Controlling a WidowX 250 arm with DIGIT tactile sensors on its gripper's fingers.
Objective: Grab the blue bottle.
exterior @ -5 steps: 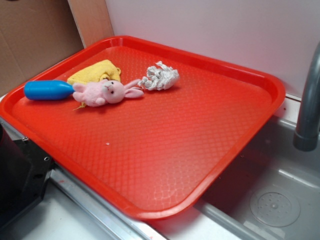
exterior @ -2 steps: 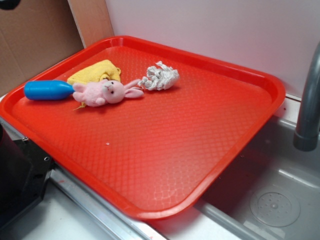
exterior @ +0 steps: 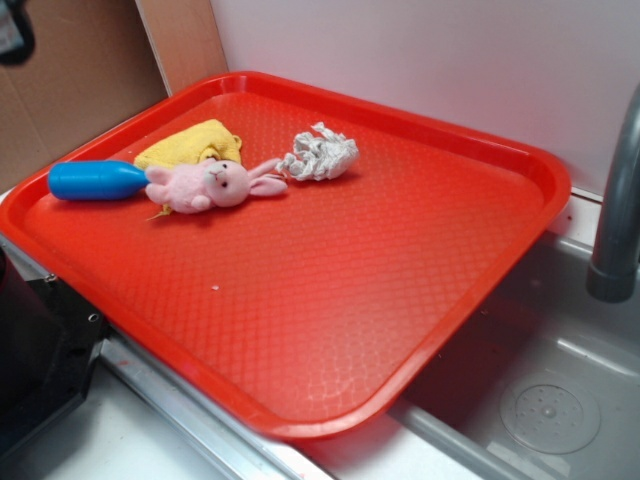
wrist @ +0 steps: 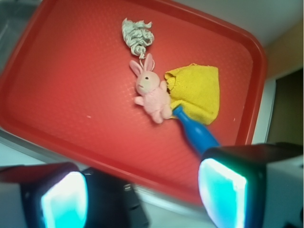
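Observation:
The blue bottle (exterior: 92, 180) lies on its side at the left end of the red tray (exterior: 480, 140), its neck touching the pink plush bunny (exterior: 205, 185). In the wrist view the blue bottle (wrist: 195, 134) runs down to the right, its body partly hidden behind my right finger (wrist: 223, 194). My gripper (wrist: 142, 194) is open and empty, high above the tray's near edge; the left finger (wrist: 64, 199) is over the counter. In the exterior view only a dark part of the arm (exterior: 15, 30) shows at the top left corner.
A yellow cloth (exterior: 190, 143) lies behind the bunny and a crumpled white-grey rag (exterior: 320, 155) lies to its right. A grey faucet pipe (exterior: 615, 210) and sink (exterior: 550, 400) are at right. A black robot base (exterior: 40, 350) sits by the tray's left front edge.
A dark part of the arm has come further into the exterior view's top left corner. The bottle, bunny and cloths have not moved.

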